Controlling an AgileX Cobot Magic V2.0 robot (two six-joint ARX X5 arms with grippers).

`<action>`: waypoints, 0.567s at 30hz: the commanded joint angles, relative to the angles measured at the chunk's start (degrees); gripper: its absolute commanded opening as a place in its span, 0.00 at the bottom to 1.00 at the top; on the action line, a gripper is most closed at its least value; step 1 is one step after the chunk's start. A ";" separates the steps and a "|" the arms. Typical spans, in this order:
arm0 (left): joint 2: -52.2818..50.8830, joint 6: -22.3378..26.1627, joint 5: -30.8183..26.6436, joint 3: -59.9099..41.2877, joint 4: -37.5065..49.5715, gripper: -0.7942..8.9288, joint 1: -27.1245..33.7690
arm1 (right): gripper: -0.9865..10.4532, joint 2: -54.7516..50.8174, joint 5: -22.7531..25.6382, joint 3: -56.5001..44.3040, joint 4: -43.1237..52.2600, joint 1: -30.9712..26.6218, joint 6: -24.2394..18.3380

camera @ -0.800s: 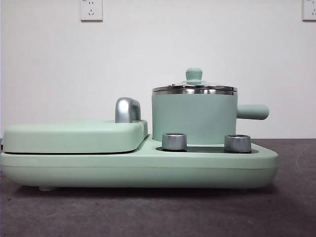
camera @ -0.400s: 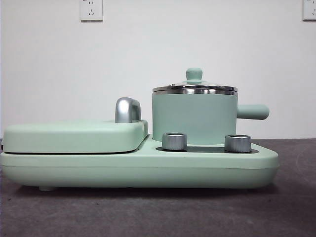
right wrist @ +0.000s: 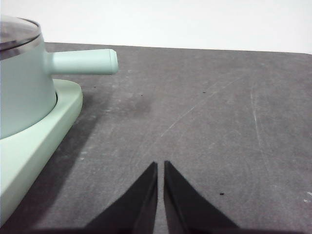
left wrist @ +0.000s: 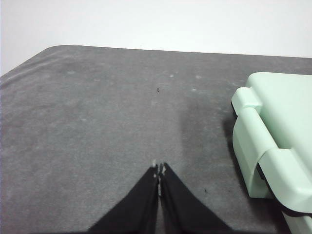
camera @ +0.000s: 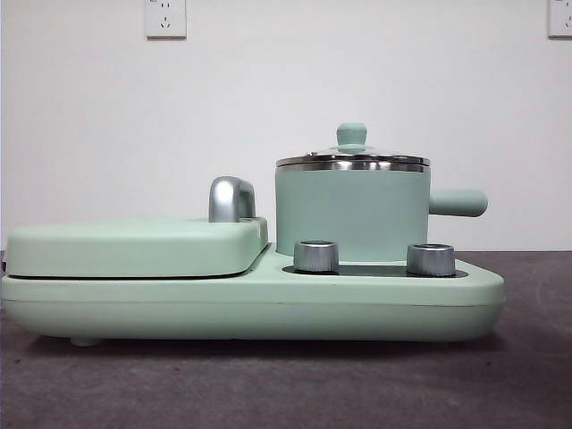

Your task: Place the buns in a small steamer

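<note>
My left gripper (left wrist: 159, 171) hangs over bare dark grey table (left wrist: 97, 122), its two black jaws pressed together with nothing between them. Off to one side of it, well apart, I see the hinged end of the flat mint-green griddle lid (left wrist: 278, 126).

In the front view that griddle lid (camera: 134, 246) lies closed on the left part of a mint-green cooker base (camera: 250, 308), with a chrome handle (camera: 231, 198) rising at its near-middle edge. To the right of the handle stands the small steamer (camera: 351, 214), upright on the base, its glass lid (camera: 351, 154) on and its green knob on top. Two steel dials (camera: 315, 256) sit in front of it.

My right gripper (right wrist: 161, 170) also hangs over empty table, jaws nearly touching, a thin slit between them, holding nothing. The small steamer (right wrist: 22, 83) lies off to its side, the stubby side handle (right wrist: 83, 62) pointing out over the table ahead of the jaws.

I see no buns in any view.
</note>
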 commanded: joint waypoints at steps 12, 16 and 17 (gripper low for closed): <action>-0.11 0.37 -0.17 -1.09 -0.37 0.09 0.11 | 0.10 0.07 0.07 -0.31 0.90 0.00 -0.74; -0.11 0.37 -0.17 -1.09 -0.35 0.09 0.11 | 0.10 0.07 0.04 -0.31 0.90 0.00 -0.74; -0.11 0.37 -0.17 -1.09 -0.37 0.09 0.11 | 0.10 0.07 0.04 -0.31 0.90 0.00 -0.74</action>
